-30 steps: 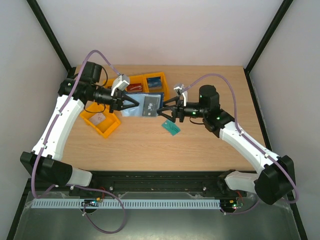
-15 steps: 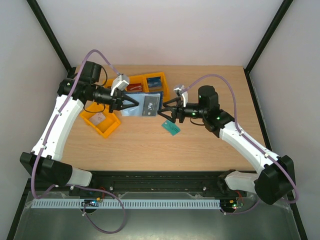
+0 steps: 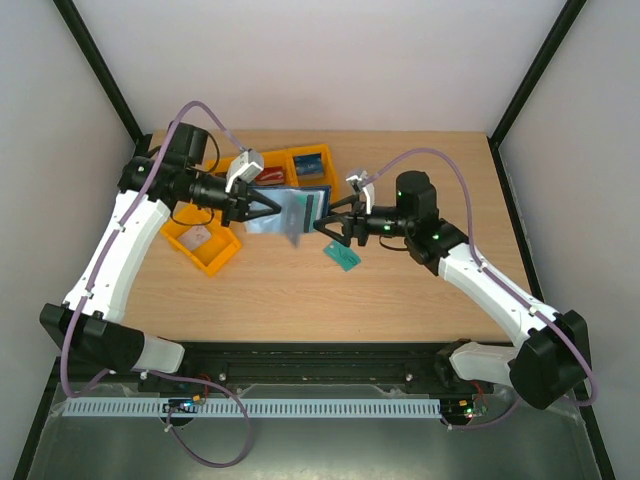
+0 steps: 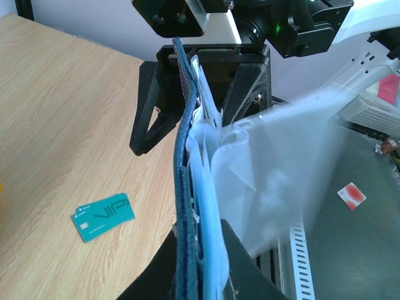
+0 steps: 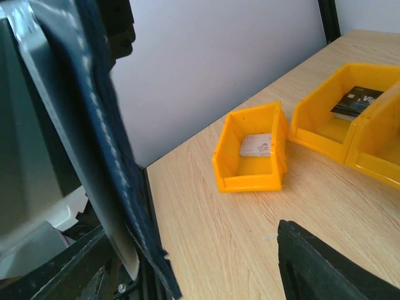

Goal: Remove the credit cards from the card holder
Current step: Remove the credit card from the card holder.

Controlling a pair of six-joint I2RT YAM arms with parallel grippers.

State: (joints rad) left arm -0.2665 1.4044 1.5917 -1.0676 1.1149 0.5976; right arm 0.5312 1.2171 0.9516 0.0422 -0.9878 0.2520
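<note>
Motion marked the top view: the holder [image 3: 290, 208], hanging above the table [image 3: 400, 300] at centre frame between the two arms, showed a pale, smeared face where a dark card had lain a moment earlier. A grey streak trailed below its lower edge. The left gripper [image 3: 262, 210] had drawn slightly to the right and stayed clenched on the holder's left edge; the right gripper [image 3: 328, 222] sat at its right edge. Cards [image 3: 311, 165] already lay in the orange bins [image 3: 222, 258] at upper left.

In the left wrist view the holder rose edge-on from bottom centre, navy cover on the left, its clear sleeves [image 4: 275, 181] swung out to the right in a blur. The right gripper's jaws stood apart at top centre, straddling the far edge without pinching it. A teal card [image 4: 103, 215] lay at lower left.

In the right wrist view the navy cover filled the left side, between spread fingers [image 5: 319, 262].

The sleeves had probably flapped open, so the dark card was either hidden or shaken loose; I could not tell which. The right gripper had yet to take hold of any card.
</note>
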